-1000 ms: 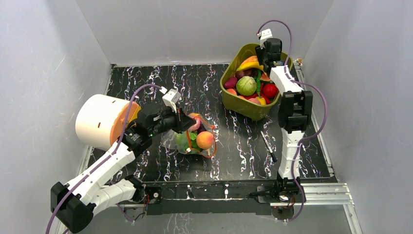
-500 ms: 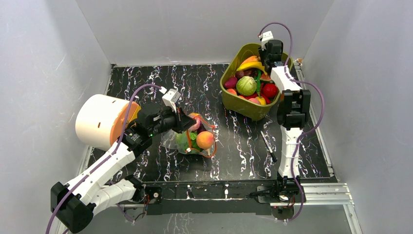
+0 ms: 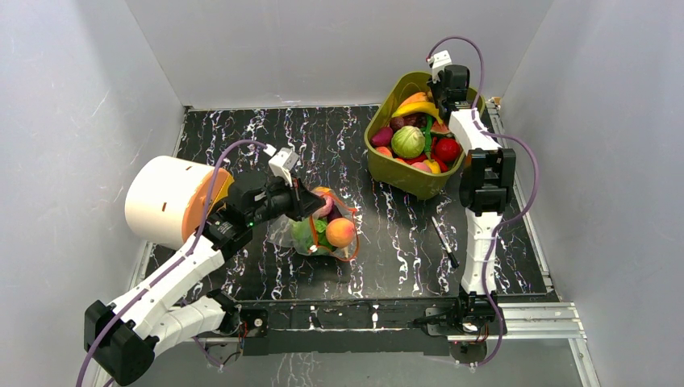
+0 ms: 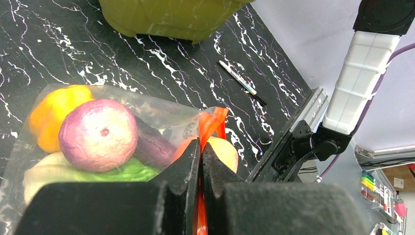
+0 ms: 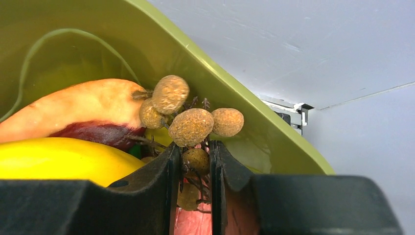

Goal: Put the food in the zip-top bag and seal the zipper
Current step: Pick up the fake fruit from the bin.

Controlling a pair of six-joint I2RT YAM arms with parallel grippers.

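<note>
Left claw (image 4: pixel 200 161): pressed together, pinching the orange-red zipper (image 4: pixel 210 125) at the mouth of the zip-top bag (image 3: pixel 300 235); white slider tab not made out.

Bag lies on the black marbled worktop (image 3: pixel 242 137), left of centre, just in front of the left claw; mouth unsealed, gaping towards the right.

Food inside the bag, left wrist view: red onion (image 4: pixel 98 134) on top; yellow pepper (image 4: pixel 54 115) touching it on its left; eggplant (image 4: pixel 151 144) beside it on its right; green lettuce (image 4: pixel 122 169) underneath; a peach (image 3: pixel 339 232) sits at the mouth.

Right claw (image 5: pixel 192 161): down in the far corner of the olive-green tub (image 3: pixel 387 173); fingers nearly together, pinching the brown berry bunch (image 5: pixel 191 125) by one lower ball and its stems; the other balls stand clear above the fingertips.

Beside the bunch in the tub: a peach-coloured slice (image 5: pixel 78 105) and, under it, a yellow banana (image 5: pixel 58 156).

Overhead, the tub is heaped: green cabbage (image 3: pixel 408 142) in the middle, a red fruit (image 3: pixel 446 149) to its right.

Tub and bag well apart; a pen (image 3: pixel 444 242) lies on the worktop to the right of the bag, nearer the right arm.

White roll with orange end (image 3: pixel 165 201) at the left edge, behind the left arm.
</note>
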